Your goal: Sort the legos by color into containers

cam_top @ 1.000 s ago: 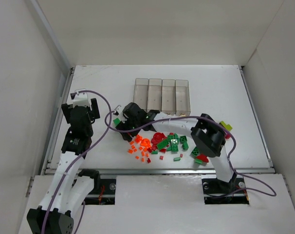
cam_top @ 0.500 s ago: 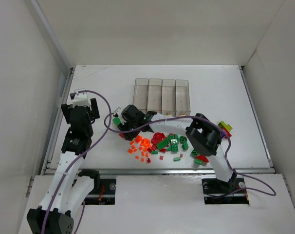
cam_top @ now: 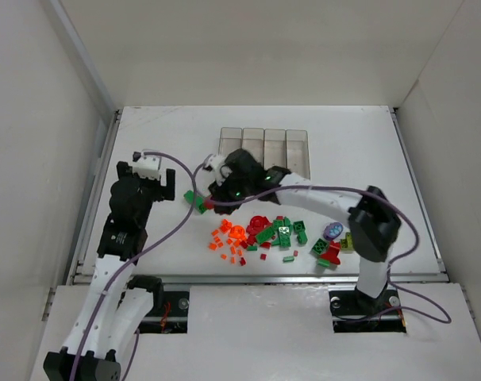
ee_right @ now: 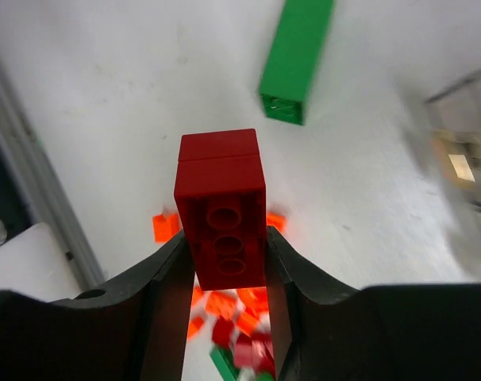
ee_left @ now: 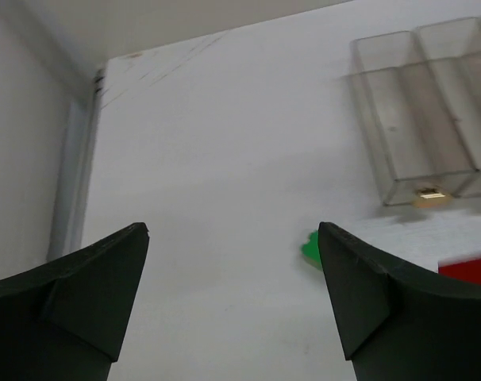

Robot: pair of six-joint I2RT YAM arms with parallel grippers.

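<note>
Right pincer (ee_right: pixel 225 242), newly closed on a dark red rectangular plastic brick (ee_right: pixel 221 186), has swung toward the clear plastic bin row (cam_top: pixel 263 151) for sorting. Left pincer (ee_left: pixel 232 230) gapes wide, empty.

On your flat white table (cam_top: pixel 161 135), a row of four narrow clear plastic bins (cam_top: pixel 275 151) sits at the far centre. Nearer you and to its left lies a long dark green plastic brick (cam_top: pixel 190 196). Near the front edge, small bright orange plastic bits (cam_top: pixel 228 242) are scattered just left of a heap of red and dark green plastic bricks (cam_top: pixel 276 232). A purple piece (cam_top: pixel 332 231) and a lime-yellow piece (cam_top: pixel 348 240) lie at the heap's right end.
</note>
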